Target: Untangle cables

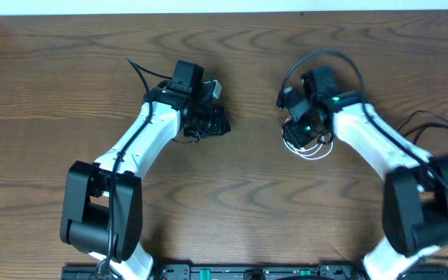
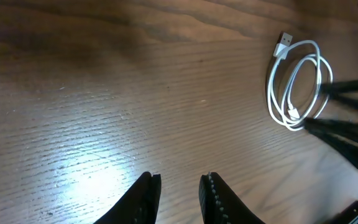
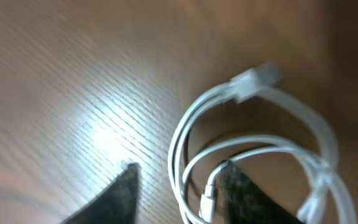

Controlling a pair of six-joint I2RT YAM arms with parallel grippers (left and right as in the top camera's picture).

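My right gripper (image 3: 176,193) is at the bottom of the right wrist frame, its two dark fingers (image 3: 114,196) apart, and the picture is blurred. A strand of the coiled white cable (image 3: 185,134) passes through the gap between them, but I cannot tell whether the fingers press it. The coil spreads from there to the right side of the frame, and its small white plug (image 3: 253,79) lies at the upper middle. It rests on the brown wooden table (image 3: 55,74).

My left gripper (image 2: 179,186) is at the bottom middle of the left wrist frame, its black fingers (image 2: 146,194) a little apart, with only bare wood between them. In that view the white coil (image 2: 294,84) lies at the upper right.

From overhead, the white loops (image 1: 309,149) lie right of centre, under my right arm.
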